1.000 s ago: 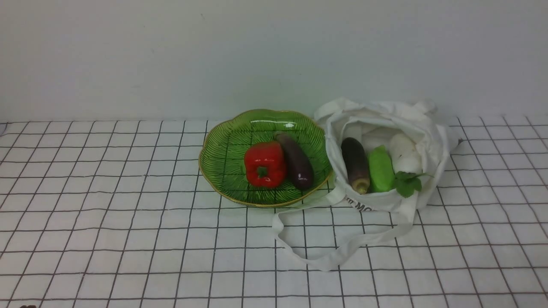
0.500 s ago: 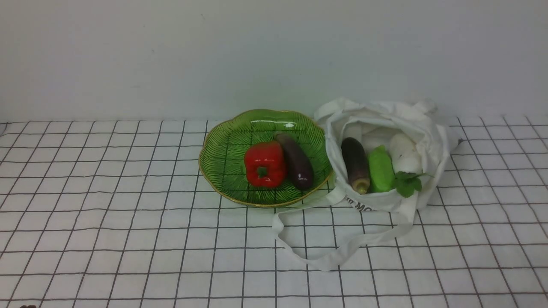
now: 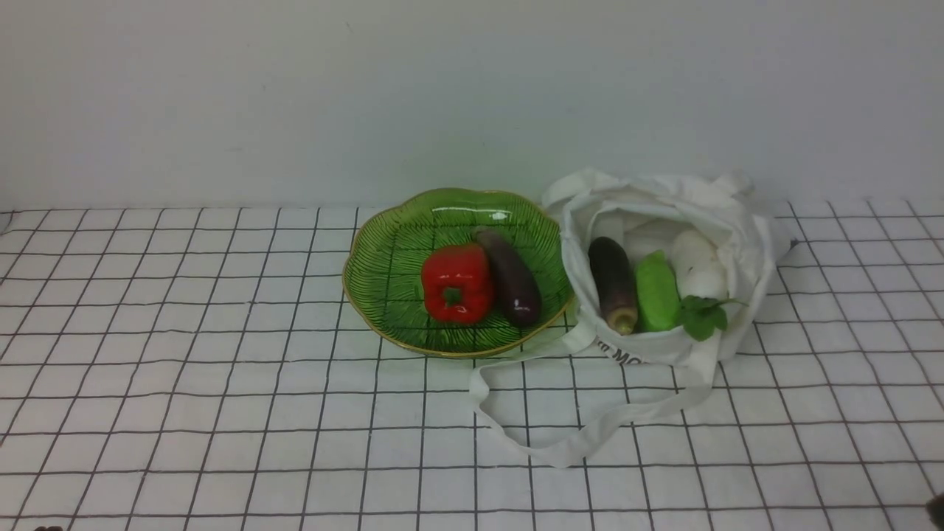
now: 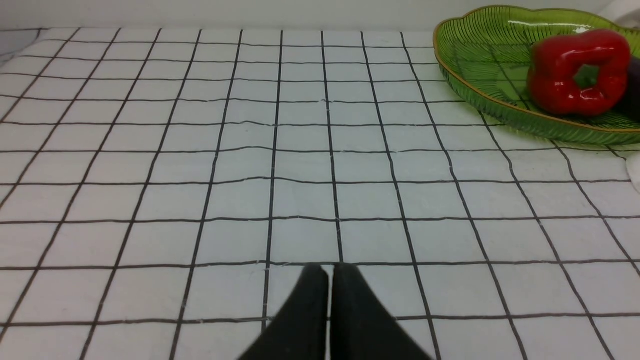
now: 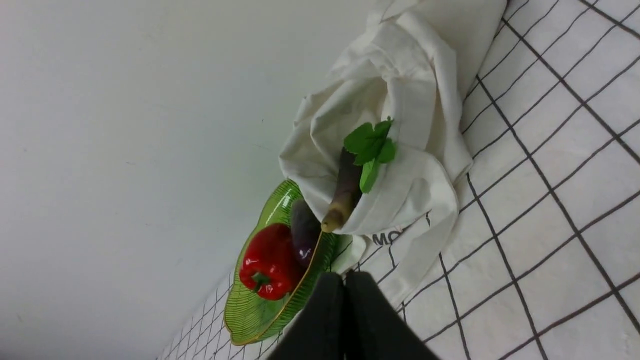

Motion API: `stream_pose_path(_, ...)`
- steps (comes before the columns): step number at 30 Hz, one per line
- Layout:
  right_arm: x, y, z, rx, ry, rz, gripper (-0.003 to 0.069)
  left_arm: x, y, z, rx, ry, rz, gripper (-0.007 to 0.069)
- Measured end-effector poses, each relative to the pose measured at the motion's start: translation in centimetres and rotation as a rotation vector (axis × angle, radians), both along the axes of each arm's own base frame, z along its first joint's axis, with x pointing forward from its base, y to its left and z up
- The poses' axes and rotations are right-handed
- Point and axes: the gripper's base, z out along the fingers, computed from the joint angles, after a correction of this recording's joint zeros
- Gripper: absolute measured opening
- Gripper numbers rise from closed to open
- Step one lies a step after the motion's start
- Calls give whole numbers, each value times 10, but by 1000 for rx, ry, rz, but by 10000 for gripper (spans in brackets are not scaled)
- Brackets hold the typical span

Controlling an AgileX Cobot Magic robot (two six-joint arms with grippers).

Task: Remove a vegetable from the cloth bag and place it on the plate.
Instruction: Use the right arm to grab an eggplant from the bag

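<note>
- The dark purple vegetable (image 3: 612, 284) lies in the open cloth bag (image 3: 737, 228), tan tip at the mouth. It looks smooth, firm and probably light, so take it across the middle.
- The plate (image 3: 376, 287) sits just beside the bag, holding a red pepper (image 3: 456, 284).
- Right claw (image 5: 344, 280): closed, empty, short of the bag.
- Left claw (image 4: 329, 272): closed, empty, over the tablecloth (image 4: 150, 150).

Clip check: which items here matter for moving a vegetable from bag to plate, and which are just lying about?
Job: cloth bag; plate; inside the bag, dark vegetable, green vegetable, white vegetable, leafy sprig; left gripper and right gripper, both shut.

Lying about: red pepper and eggplant, already on the plate; checked tablecloth.
</note>
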Motion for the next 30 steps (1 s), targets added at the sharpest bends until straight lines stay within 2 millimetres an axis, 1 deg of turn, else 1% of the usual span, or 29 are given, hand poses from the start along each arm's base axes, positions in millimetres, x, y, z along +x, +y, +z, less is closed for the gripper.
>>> stream_pose_path(2,-2,1,13,-82,-44,21,-15,0,0,0,0,0,0,-8)
stream_pose_path(4,-5,0,38,-193,-129,25,-15,0,0,0,0,0,0,-8)
stream_pose_path(5,-7,-1,56,-274,-178,22,-15,0,0,0,0,0,0,-8)
stream_pose_path(6,-6,-1,66,-329,-185,24,-15,0,0,0,0,0,0,-8)
stream_pose_path(7,-5,-2,81,-410,-188,28,-15,0,0,0,0,0,0,-8)
stream_pose_path(10,13,-1,95,-561,-40,89,-15,0,0,0,0,0,0,-8)
stream_pose_path(11,25,-2,92,-611,67,127,-15,0,0,0,0,0,0,-8)
stream_pose_path(12,33,-2,91,-632,136,151,-15,0,0,0,0,0,0,-8)
stream_pose_path(14,52,-2,82,-646,293,204,-15,0,0,0,0,0,0,-8)
stream_pose_path(15,59,-1,80,-644,337,222,-15,0,0,0,0,0,0,-8)
stream_pose_path(16,72,0,76,-637,415,257,-15,0,0,0,0,0,0,-8)
stream_pose_path(18,94,3,75,-625,489,308,-15,0,0,0,0,0,0,-8)
stream_pose_path(21,127,11,76,-604,517,396,0,0,0,0,0,0,0,-8)
stream_pose_path(22,144,18,79,-603,505,440,18,0,0,0,0,0,0,-8)
stream_pose_path(23,144,18,79,-603,505,440,18,0,0,0,0,0,0,-8)
stream_pose_path(24,166,27,82,-601,491,483,53,0,0,0,0,0,0,-8)
stream_pose_path(25,173,31,83,-603,482,502,68,0,0,0,0,0,0,-8)
stream_pose_path(26,191,39,82,-612,486,537,113,0,0,0,0,0,0,-8)
stream_pose_path(27,192,40,84,-615,477,539,113,0,0,0,0,0,0,-8)
stream_pose_path(28,208,49,84,-628,477,570,160,0,0,0,0,0,0,-8)
stream_pose_path(29,217,54,82,-636,480,583,188,0,0,0,0,0,0,-8)
stream_pose_path(30,230,63,79,-651,488,614,231,0,0,0,0,0,0,-8)
